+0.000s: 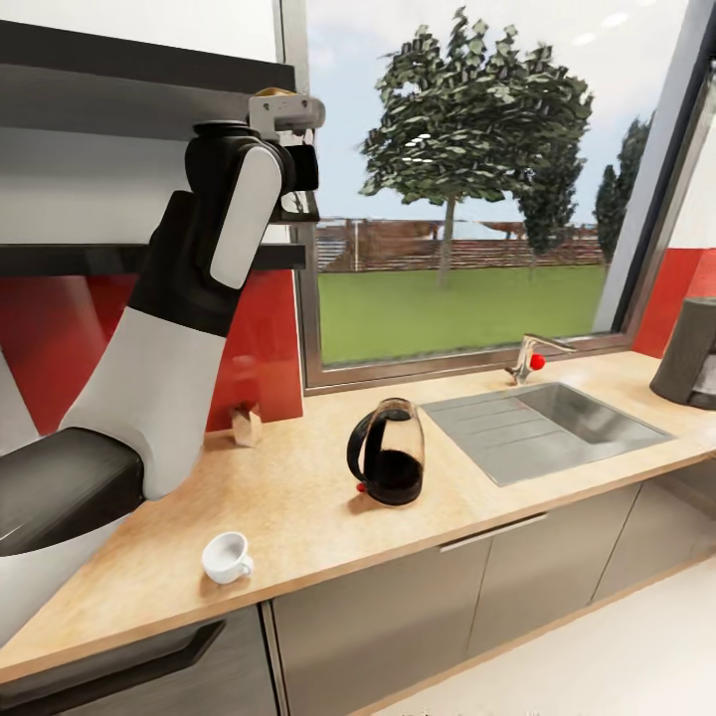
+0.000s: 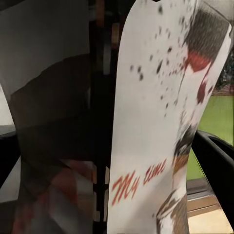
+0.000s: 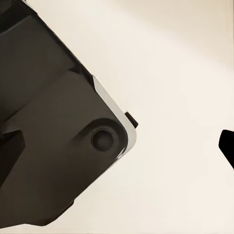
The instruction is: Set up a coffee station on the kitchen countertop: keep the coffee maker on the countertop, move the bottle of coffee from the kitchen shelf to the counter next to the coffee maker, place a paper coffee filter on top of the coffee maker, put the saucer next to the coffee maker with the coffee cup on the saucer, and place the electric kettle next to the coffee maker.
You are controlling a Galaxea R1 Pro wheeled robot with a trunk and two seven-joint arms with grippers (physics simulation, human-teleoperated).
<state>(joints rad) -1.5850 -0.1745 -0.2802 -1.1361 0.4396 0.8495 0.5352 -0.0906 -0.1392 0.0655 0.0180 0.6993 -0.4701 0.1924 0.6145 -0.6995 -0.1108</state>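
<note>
Left claw is up at the shelf, and the wrist view has the bottle right against it, though I cannot tell if it's gripped. Carry it to the right, then lower to the tabletop beside the coffee maker at the far right end.

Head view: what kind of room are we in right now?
Most likely a kitchen. A wooden countertop holds a steel sink with a faucet under a window, with a kettle, a cup and cabinet doors below.
</note>
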